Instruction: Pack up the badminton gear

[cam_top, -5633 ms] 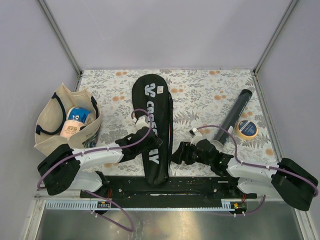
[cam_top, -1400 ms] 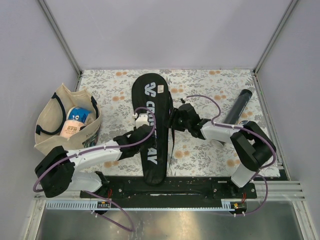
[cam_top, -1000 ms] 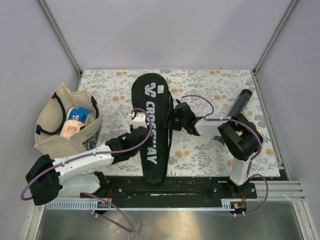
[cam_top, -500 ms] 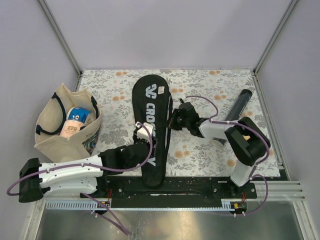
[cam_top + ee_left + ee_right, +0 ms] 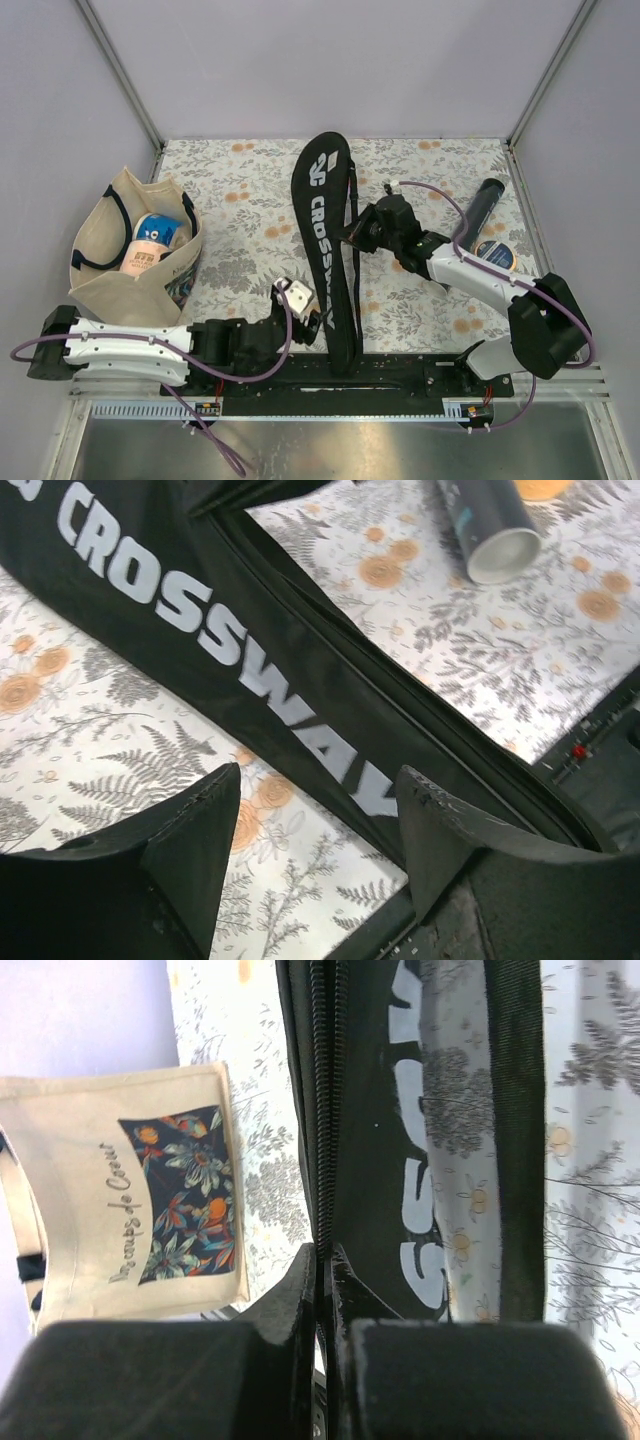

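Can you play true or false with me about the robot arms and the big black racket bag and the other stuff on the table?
1. The right end effector is pinched shut on the zipper edge of the CROSSWAY racquet cover. True.
2. The left end effector is squeezing the cover. False: its jaws stand open and hold nothing.
3. The black tube is inside the tote bag. False: it lies on the table on the right arm's side, beside the tape roll.
4. The tote bag sits on the left arm's side of the table. True.
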`<state>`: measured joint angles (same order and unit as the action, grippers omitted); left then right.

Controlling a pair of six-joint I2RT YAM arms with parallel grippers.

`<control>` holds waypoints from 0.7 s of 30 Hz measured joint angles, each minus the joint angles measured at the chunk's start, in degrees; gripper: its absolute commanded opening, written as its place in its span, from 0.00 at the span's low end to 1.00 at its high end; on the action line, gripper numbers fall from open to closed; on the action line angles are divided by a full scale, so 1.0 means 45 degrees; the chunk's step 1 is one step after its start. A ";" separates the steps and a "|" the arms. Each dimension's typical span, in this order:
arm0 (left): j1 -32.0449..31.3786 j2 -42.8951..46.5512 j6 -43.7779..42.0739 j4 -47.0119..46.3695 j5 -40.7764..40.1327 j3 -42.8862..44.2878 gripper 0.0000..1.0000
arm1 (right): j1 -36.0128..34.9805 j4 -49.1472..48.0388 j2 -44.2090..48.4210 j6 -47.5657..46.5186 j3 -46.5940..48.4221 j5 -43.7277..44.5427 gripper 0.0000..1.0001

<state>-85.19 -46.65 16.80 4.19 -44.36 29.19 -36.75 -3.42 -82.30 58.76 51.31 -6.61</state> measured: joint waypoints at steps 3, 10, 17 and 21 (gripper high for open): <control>-0.1030 -0.0005 0.0097 -0.0112 -0.0427 -0.0223 0.68 | 0.0000 0.0704 0.0214 0.0427 0.0024 0.0719 0.00; -0.4163 -0.0826 0.0651 -0.1137 -0.2341 -0.0529 0.73 | -0.0063 0.1443 0.0257 0.1404 0.0452 0.1996 0.00; -0.6183 -0.2948 0.1064 -0.0952 -0.4226 -0.0233 0.77 | -0.0301 0.2035 0.0719 0.1914 0.0792 0.3147 0.00; -0.6266 -0.3609 0.1758 -0.0243 -0.5115 -0.0058 0.79 | -0.0335 0.2103 0.0724 0.2006 0.0860 0.3419 0.00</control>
<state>-113.38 -62.89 24.71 3.09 -67.37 28.93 -38.26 6.04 -79.05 67.79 55.18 8.78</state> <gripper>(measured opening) 0.777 0.033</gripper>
